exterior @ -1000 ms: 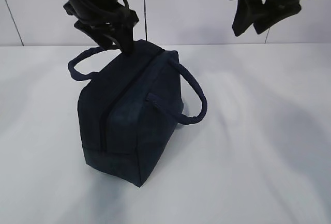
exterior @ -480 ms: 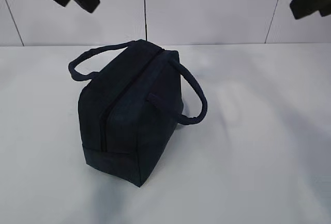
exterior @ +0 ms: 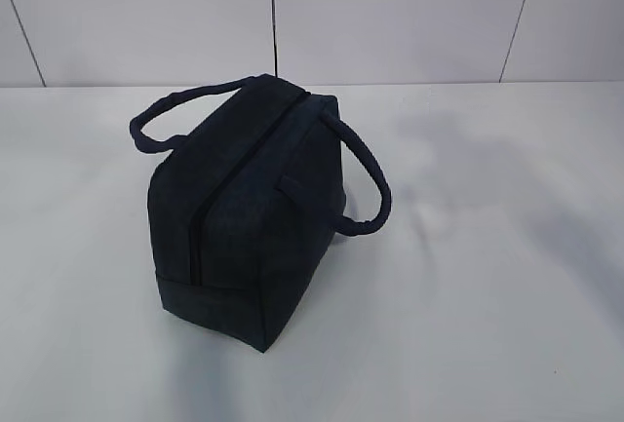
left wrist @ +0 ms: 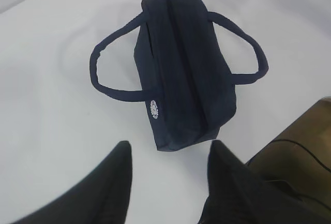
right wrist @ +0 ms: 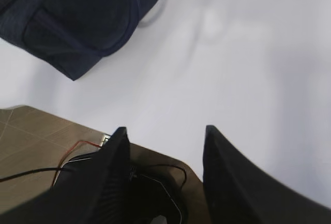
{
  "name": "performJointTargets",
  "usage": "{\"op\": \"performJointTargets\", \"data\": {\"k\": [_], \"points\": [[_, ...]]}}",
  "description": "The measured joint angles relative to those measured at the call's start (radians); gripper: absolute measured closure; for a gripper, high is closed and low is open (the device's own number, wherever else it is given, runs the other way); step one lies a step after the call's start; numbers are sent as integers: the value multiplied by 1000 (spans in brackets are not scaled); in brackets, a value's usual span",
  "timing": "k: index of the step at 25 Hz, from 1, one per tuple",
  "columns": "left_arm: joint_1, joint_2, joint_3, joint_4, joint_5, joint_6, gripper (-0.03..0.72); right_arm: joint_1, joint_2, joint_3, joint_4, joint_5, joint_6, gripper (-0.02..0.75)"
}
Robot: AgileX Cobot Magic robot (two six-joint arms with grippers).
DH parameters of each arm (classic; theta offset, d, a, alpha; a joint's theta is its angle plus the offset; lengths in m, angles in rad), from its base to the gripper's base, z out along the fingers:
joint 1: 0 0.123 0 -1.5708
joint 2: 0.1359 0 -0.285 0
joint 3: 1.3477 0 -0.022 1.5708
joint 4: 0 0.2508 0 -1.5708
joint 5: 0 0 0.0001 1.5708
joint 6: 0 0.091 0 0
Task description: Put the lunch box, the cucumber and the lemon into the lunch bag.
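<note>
I see lunch bag [exterior: 255, 210] zipped, left of centre on white table [exterior: 487, 295] | left gripper [left wrist: 168, 154] high above it, fingers apart, empty | right gripper [right wrist: 165, 133] likewise parted, empty

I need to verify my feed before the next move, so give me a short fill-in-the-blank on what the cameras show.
1. The lunch bag stands on a ____ table.
2. The bag's top zipper is ____.
3. The bag has ____ loop handles.
4. Nothing sits between the fingers of the left gripper; they stand ____.

Missing words: white; closed; two; apart
</note>
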Motion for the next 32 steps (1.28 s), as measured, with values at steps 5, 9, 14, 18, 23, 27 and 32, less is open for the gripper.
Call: {"op": "performJointTargets", "data": {"k": [5, 9, 14, 18, 23, 27, 32], "points": [[0, -192, 99, 0, 5, 0, 371, 0, -161, 120, 0, 2, -14, 390], [0, -349, 202, 0, 7, 0, 379, 0, -336, 220, 1, 3, -20, 390], [0, -544, 347, 0, 8, 0, 392, 0, -569, 329, 1, 10, -36, 391], [0, -682, 452, 0, 9, 0, 412, 0, -715, 413, -1, 13, -68, 391], [0, -869, 641, 13, 7, 0, 441, 0, -864, 544, -67, 16, -51, 390], [0, -1043, 792, 22, -11, 0, 446, 0, -949, 649, -86, 17, -34, 390], [0, -1203, 924, 22, -37, 0, 447, 0, -1052, 725, -92, -16, -57, 390]]}}
